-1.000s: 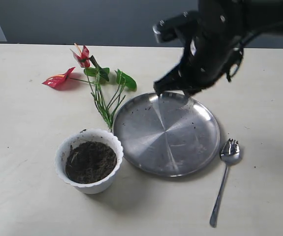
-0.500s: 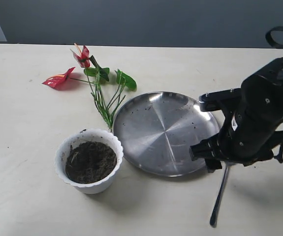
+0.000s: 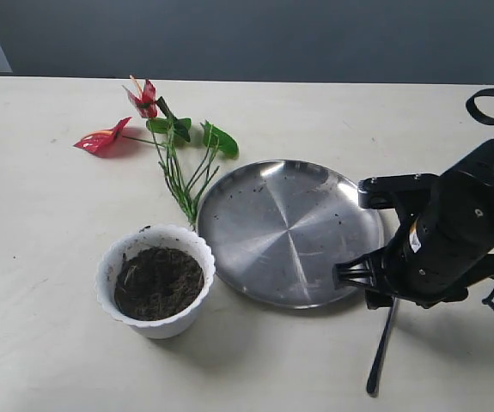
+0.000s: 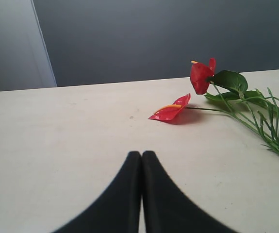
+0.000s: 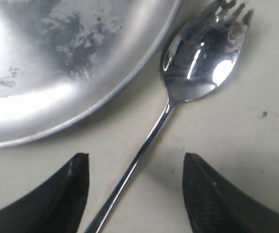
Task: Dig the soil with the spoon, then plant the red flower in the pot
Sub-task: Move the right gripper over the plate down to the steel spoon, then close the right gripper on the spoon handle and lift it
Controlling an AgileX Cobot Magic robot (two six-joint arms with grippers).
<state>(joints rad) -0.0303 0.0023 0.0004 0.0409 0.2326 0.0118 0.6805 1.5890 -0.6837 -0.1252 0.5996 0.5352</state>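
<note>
The silver spoon (image 5: 192,68) lies on the table beside the steel plate, its thin handle (image 3: 381,348) showing below my right arm in the exterior view. My right gripper (image 5: 135,162) hangs open low over the handle, one finger on each side, not touching it. The white scalloped pot (image 3: 155,279) holds dark soil (image 3: 158,281) at the front left. The red flower (image 3: 148,120) lies flat on the table behind the pot; it also shows as the red flower (image 4: 197,90) in the left wrist view. My left gripper (image 4: 141,154) is shut and empty, well short of the blooms.
A large round steel plate (image 3: 291,232) with specks of dirt lies between the pot and the spoon, its rim (image 5: 129,82) close to the spoon's bowl. The flower's green stems (image 3: 184,184) reach toward the plate's edge.
My right arm has swung from behind the plate to the spoon at the plate's right and come down over its handle, settling slightly lower in the last half second.
</note>
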